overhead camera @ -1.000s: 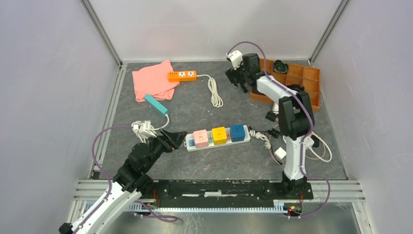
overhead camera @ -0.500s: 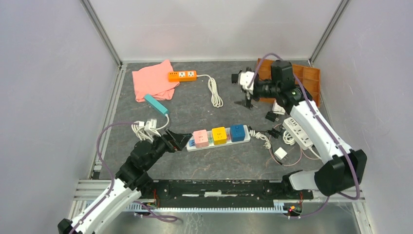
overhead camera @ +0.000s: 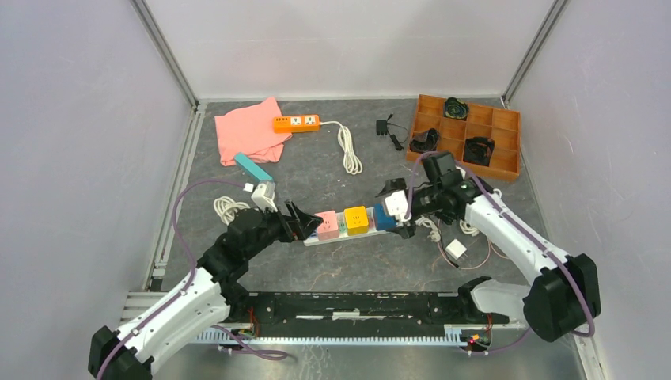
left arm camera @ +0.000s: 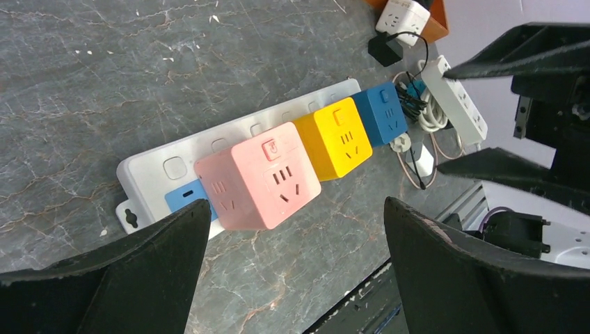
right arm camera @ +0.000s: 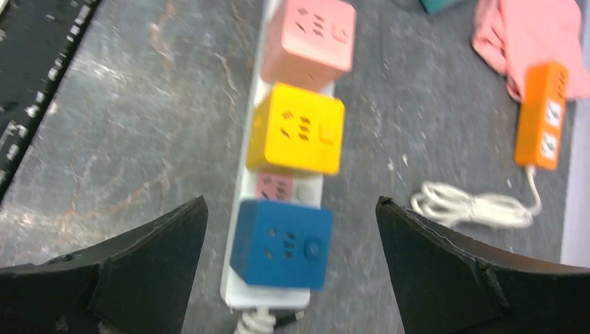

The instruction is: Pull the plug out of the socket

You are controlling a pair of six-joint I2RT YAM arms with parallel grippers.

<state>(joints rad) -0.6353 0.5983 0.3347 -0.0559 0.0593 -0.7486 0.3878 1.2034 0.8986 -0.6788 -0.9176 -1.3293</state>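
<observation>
The long white power strip with pastel outlets (left arm camera: 149,174) lies flat on the grey marbled tabletop (left arm camera: 104,69), carrying a pink plastic cube plug (left arm camera: 261,174), a yellow cube plug (left arm camera: 334,138) and a blue cube plug (left arm camera: 380,111) in a row. The left gripper (left arm camera: 296,209) has its black fingers spread wide and empty, the pink cube just ahead between their tips. The right gripper (right arm camera: 290,202), equally wide and empty, frames the blue cube at the strip's cord end, with a short orange power strip (right arm camera: 543,115) and a pink cloth (right arm camera: 536,35) farther beyond its fingers.
</observation>
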